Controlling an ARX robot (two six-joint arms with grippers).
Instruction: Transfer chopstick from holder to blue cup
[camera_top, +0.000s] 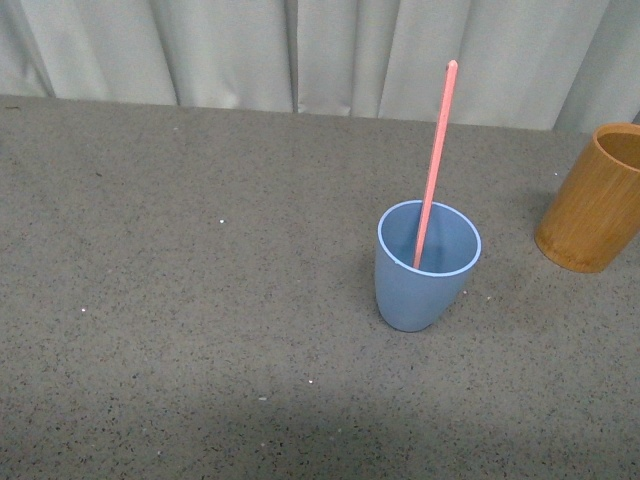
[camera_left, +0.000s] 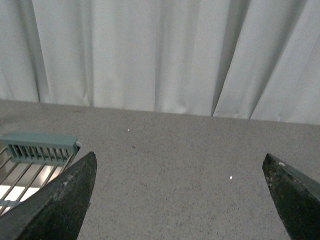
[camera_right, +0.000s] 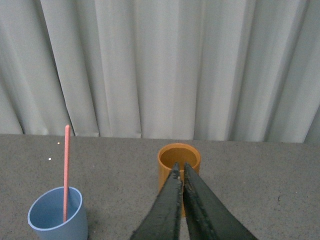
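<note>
Chopstick (camera_top: 436, 160), a thin, straight salmon-pink stick, stands inside the blue cup (camera_top: 420, 285) with its lower end down in the cup's bottom and its long axis nearly upright, the top leaning slightly to the right in the front view. Most of its length rises above the rim. The cup is a smooth, matte light-blue tumbler that narrows toward its base and has a paler rim. It sits on a flat, speckled grey tabletop (camera_top: 180, 300), with pale pleated curtains (camera_top: 230, 50) hanging along the far edge. Well to the right of the cup stands the holder (camera_top: 592, 200), a thick-walled cylinder of orange-brown bamboo, its inside bare. The right gripper (camera_right: 180, 172) hangs in front of the holder with its two dark fingers pressed together, gripping nothing. The left gripper (camera_left: 180, 180) is spread wide over bare tabletop, also holding nothing, beside a pale green slatted rack (camera_left: 35, 150).
</note>
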